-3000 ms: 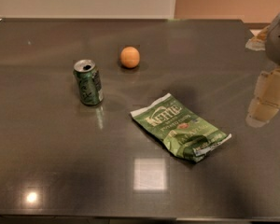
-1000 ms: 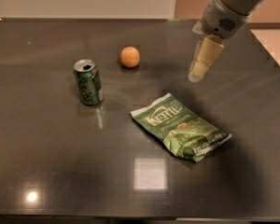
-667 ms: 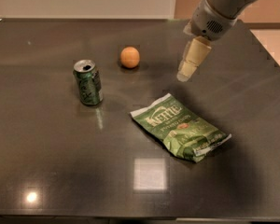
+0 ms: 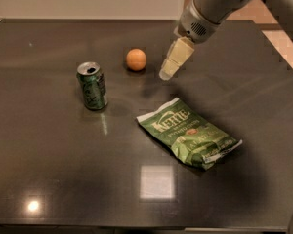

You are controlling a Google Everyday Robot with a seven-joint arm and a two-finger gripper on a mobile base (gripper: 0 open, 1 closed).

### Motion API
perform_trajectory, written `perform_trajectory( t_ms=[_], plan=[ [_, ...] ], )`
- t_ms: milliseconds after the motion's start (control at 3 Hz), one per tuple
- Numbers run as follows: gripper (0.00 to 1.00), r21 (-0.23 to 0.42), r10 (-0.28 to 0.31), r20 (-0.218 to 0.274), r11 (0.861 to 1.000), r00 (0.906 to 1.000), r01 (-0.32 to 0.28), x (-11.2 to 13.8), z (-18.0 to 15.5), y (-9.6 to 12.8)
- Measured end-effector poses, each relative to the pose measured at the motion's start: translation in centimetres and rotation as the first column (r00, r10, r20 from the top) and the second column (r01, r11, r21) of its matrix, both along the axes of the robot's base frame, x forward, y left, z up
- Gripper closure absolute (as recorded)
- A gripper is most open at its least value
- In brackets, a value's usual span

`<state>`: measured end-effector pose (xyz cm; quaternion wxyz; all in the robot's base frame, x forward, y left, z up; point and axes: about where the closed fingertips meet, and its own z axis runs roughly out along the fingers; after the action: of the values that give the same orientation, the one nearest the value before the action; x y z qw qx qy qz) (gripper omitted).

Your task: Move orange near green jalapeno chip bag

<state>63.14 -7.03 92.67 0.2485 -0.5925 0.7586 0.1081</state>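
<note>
Orange (image 4: 136, 59): on the dark table (image 4: 49, 155), towards the far side, roughly mid-width. Resting by itself, touching nothing.

My gripper (image 4: 166, 73): near the orange on its right as seen by the camera, with a clear gap between them. It slants down and to the left from the grey arm (image 4: 205, 13), which enters from the top right corner, so the pale tip points down at the table, to the near side of the orange. The gripper is wide open, though from this angle it reads as one cream block. The tip is well above the table; there's a dim reflection right under it.

Bag (image 4: 189, 132): lying flat towards the near side, right of centre, well apart from the orange. White "Kettle" lettering faces up, and the white sealed ends point upper left and lower right. The gripper is between the orange and the bag, closer to the orange.

Can (image 4: 92, 86): green, upright, top opened, to the left of the orange and slightly nearer the camera. Near it, not touching.

Two bright glare patches on the near part of the table.
</note>
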Motion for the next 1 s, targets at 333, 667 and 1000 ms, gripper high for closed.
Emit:
perform_trajectory(
  t_ms=[333, 667, 1000],
  plan=[
    [0.0, 0.044, -0.043, -0.005, 0.998, 0.999, 0.044, 1.8, -0.7, 1.8],
    [0.0, 0.069, -0.099, -0.012, 0.993, 0.995, 0.099, 4.4, -1.8, 2.9],
    [0.0, 0.059, -0.134, -0.027, 0.989, 0.9906, 0.136, 6.8, -3.1, 3.3]
  ],
)
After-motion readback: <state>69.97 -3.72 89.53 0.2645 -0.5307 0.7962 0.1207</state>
